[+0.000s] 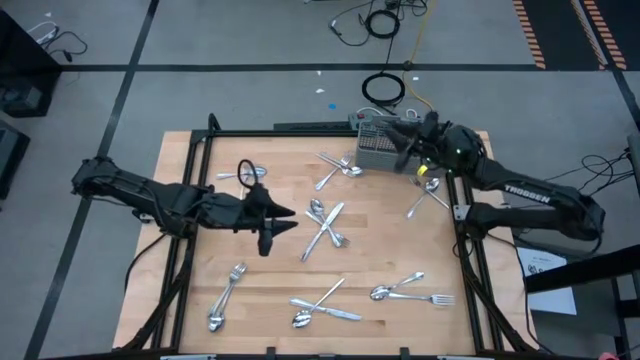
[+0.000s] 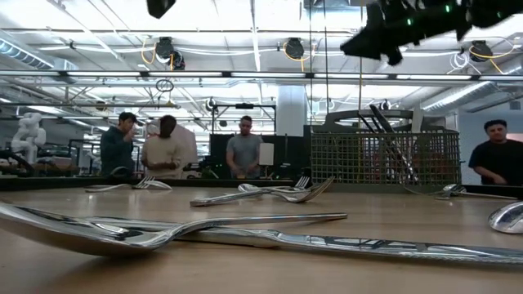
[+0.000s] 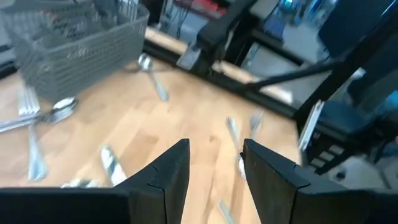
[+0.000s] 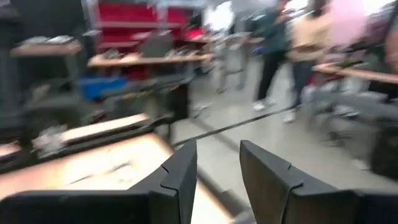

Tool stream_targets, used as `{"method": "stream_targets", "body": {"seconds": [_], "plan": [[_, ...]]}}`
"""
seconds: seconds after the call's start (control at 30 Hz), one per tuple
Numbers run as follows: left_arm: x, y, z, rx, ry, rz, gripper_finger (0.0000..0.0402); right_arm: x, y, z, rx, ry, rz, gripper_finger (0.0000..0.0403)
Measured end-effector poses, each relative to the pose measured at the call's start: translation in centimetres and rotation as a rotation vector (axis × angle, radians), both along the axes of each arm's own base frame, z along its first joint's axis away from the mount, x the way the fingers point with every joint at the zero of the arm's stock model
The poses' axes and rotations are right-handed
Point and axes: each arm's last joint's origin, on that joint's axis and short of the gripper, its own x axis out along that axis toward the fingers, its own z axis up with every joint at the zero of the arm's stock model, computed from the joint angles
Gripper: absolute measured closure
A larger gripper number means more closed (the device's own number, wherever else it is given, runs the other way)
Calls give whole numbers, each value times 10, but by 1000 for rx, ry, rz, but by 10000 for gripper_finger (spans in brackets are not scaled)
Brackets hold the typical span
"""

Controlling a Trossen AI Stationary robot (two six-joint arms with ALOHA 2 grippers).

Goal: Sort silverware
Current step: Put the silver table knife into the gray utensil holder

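Your table (image 1: 200,290) is far from sorted. The grey mesh basket (image 1: 378,148) stands at its far edge toward your right side, and in the low view a few dark handles lean inside it, so some pieces look to be in already, though how many you cannot count from here. Most of the silverware (image 1: 325,225) lies loose on the wood: a crossed bunch mid-table, a pair (image 1: 340,168) just beside the basket, two crossed pieces (image 1: 428,197) near the right edge, a fork and spoon (image 1: 412,292) toward the near right, another crossed set (image 1: 322,308) at the near middle, a pair (image 1: 228,295) at the near left and a few pieces by the left arm's wrist. Judged by that, the bulk of the job is left.

Your right arm reaches in from the right, bent over the basket's right side, with the right gripper (image 4: 217,165) high above the table; its fingers stand apart and nothing sits between them. Your left arm stretches in from the left and hangs over the middle. The left gripper (image 3: 214,165) points mostly sideways toward the crossed bunch, fingers spread and empty.
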Motion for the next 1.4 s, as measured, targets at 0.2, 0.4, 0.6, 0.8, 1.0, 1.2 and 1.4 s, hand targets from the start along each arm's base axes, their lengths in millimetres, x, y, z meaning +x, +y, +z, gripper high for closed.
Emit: {"method": "stream_targets", "body": {"seconds": [0.2, 0.4, 0.6, 0.8, 1.0, 1.2, 1.4], "plan": [[-15, 4, 0, 18, 73, -3, 244, 25, 26, 28, 141, 58, 229, 291], [-36, 9, -2, 74, 178, -11, 244, 56, 77, 27, 288, 203, 483, 291], [-50, 14, -6, 161, 273, -1, 244, 99, 140, 11, 340, 324, 646, 291], [-54, 16, -7, 256, 315, -42, 244, 137, 206, -16, 267, 504, 825, 291], [-54, 16, -7, 316, 323, -80, 244, 164, 247, -50, 466, 593, 773, 291], [-56, 15, -10, 312, 358, -115, 244, 179, 290, -81, 566, 642, 690, 291], [-50, 10, -22, 290, 322, -188, 244, 186, 321, -106, 643, 670, 650, 291]]}}
